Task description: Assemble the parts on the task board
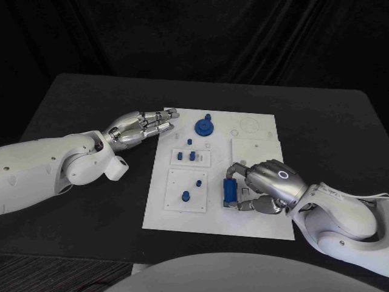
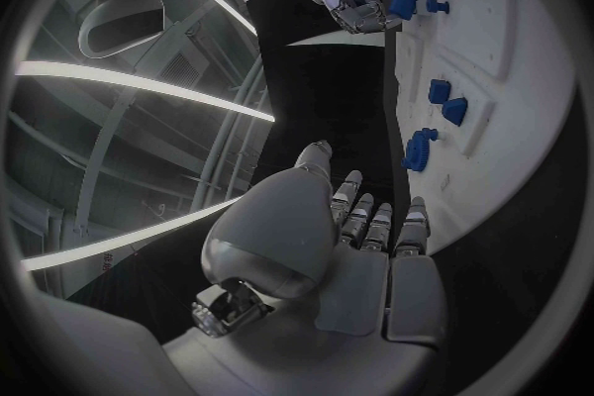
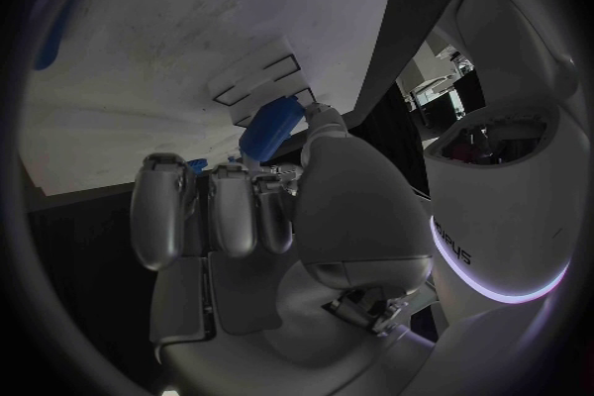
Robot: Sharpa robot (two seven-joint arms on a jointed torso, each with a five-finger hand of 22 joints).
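My right hand (image 1: 269, 181) has its fingers clamped on a long blue part (image 1: 228, 192) over the near middle of the task board (image 1: 256, 228); my left hand (image 1: 140, 126) hovers at the board's far left edge, fingers loosely together and holding nothing. I judge the part light, rigid and rather slick; best pinched mid-length so it cannot swivel.

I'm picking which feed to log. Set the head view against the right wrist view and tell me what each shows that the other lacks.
Head view alone: the left hand at the far left edge of the task board, holding nothing, and the round blue part on the board's far end. Right wrist view alone: a bit of the lit room beyond the table. Both: the right hand gripping a long blue part over the white board.
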